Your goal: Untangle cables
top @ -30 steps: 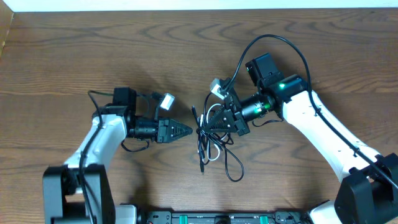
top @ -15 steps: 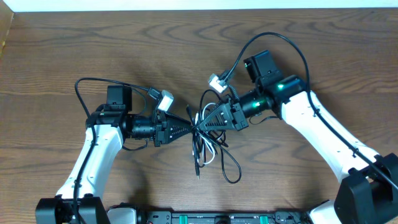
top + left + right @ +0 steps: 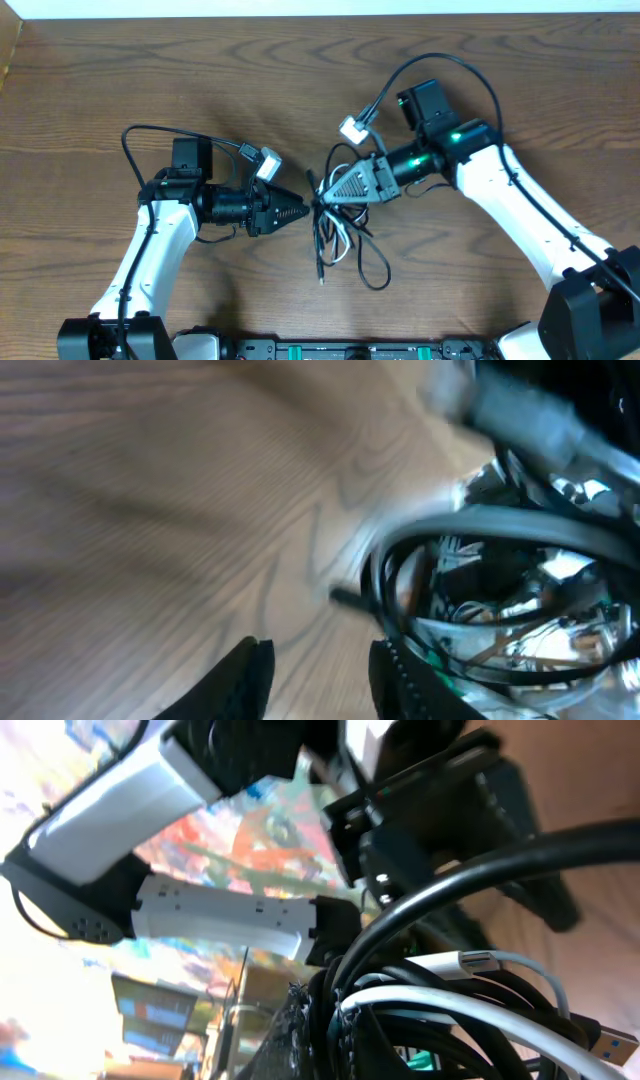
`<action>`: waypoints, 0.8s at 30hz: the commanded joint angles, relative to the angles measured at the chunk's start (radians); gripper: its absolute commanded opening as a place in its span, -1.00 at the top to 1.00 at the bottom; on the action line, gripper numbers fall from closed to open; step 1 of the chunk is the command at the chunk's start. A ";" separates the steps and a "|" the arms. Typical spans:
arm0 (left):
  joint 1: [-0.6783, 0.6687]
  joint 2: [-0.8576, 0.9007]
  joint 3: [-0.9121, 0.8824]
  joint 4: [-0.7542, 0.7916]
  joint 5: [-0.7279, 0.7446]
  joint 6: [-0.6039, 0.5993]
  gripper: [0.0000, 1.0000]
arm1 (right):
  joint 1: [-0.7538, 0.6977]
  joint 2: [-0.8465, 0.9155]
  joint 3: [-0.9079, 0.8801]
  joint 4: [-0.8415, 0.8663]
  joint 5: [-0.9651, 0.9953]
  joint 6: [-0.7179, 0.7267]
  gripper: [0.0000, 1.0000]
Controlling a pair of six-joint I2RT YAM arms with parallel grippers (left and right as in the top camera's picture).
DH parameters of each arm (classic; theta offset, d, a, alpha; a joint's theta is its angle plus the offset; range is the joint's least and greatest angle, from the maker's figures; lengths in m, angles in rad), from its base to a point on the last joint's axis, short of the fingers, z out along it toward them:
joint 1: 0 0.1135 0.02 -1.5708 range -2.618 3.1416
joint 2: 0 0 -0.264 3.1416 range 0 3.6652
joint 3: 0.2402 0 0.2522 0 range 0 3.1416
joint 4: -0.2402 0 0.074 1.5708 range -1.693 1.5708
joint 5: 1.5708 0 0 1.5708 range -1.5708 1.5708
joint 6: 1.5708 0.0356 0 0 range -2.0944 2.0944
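Presently the right gripper (image 3: 323, 198) is clamped on the cables (image 3: 345, 242) at the middle of the table (image 3: 150, 90), evidently anchoring the knot so its loops trail free, while the left gripper (image 3: 300, 209), fingers parted and empty, sits just beside the bundle, seemingly to pick a strand.

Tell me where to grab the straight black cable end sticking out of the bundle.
I'd grip the black cable end on its straight stretch just short of the plug tip, coming from the left end effector side; the loops crowd its right.
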 commanded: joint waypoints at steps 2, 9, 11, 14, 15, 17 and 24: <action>0.000 -0.004 -0.006 0.050 -0.028 -0.126 0.18 | -0.021 0.000 0.001 0.002 -0.034 0.038 0.98; 0.000 -0.004 -0.006 0.214 -0.028 -0.833 0.18 | -0.021 0.000 0.002 0.027 -0.034 0.041 0.98; 0.000 -0.004 -0.006 0.219 -0.028 -1.049 0.18 | -0.021 0.000 0.002 0.027 -0.034 0.041 0.98; 0.000 -0.004 -0.006 0.216 -0.027 -1.283 0.17 | -0.021 0.000 0.002 0.027 -0.034 0.041 0.98; -0.001 -0.004 -0.006 0.209 -0.027 -1.341 0.18 | -0.021 0.000 0.002 0.027 -0.034 0.041 0.98; -0.004 -0.004 -0.006 0.177 -0.018 -1.425 0.17 | -0.021 0.000 0.002 0.027 -0.034 0.041 0.98; -0.048 -0.004 -0.006 0.083 -0.017 -1.609 0.17 | -0.021 0.000 0.002 0.035 -0.034 0.041 0.98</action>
